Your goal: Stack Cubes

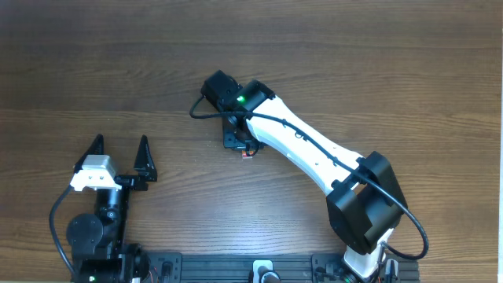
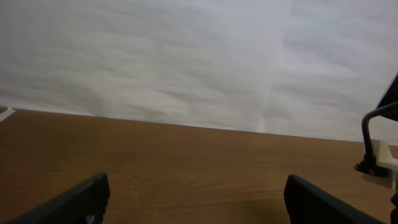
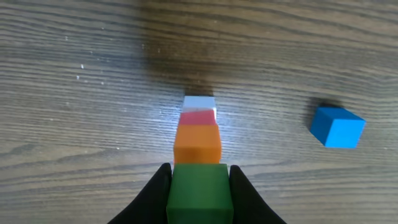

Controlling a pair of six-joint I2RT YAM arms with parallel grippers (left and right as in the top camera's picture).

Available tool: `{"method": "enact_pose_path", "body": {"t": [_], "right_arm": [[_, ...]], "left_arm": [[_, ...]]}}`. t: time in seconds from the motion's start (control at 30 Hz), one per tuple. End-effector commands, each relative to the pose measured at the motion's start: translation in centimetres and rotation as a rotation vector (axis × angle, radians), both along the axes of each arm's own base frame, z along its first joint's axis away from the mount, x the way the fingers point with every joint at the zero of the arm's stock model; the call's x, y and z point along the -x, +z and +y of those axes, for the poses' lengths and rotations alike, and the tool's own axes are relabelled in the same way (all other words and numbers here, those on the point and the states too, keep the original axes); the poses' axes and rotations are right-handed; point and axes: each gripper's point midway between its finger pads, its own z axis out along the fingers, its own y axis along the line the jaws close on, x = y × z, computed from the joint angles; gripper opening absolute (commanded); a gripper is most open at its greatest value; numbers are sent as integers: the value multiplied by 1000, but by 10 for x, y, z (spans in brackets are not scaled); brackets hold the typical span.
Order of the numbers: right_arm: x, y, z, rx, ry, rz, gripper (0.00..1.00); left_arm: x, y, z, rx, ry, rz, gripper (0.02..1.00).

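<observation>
A stack of cubes stands on the wooden table (image 3: 74,74), seen from above in the right wrist view: white (image 3: 199,102) lowest, then red (image 3: 199,117), then orange (image 3: 197,144). A green cube (image 3: 199,190) sits on top, and my right gripper (image 3: 199,175) is shut on it, one finger against each side. In the top view that gripper (image 1: 238,135) hangs over the table's middle, with a sliver of the red cube (image 1: 247,154) showing beneath it. A blue cube (image 3: 337,127) lies alone beside the stack. My left gripper (image 1: 120,143) stands open at the near left, holding nothing.
The right arm (image 1: 314,157) runs diagonally from the bottom right to the table's centre. In the left wrist view, bare wood (image 2: 186,162) stretches ahead to a white wall, and part of the right arm (image 2: 379,155) shows at the edge.
</observation>
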Motion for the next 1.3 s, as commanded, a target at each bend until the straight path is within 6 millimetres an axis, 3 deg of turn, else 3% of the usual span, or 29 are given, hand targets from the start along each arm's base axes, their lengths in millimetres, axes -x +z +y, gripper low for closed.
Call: {"method": "enact_pose_path", "body": {"t": [0.03, 1.3], "right_arm": [[0, -6, -2, 7, 1, 10, 180], [-2, -14, -1, 0, 0, -1, 218]], "left_arm": [[0, 0, 0, -18, 0, -8, 906], [0, 0, 0, -18, 0, -8, 906]]}}
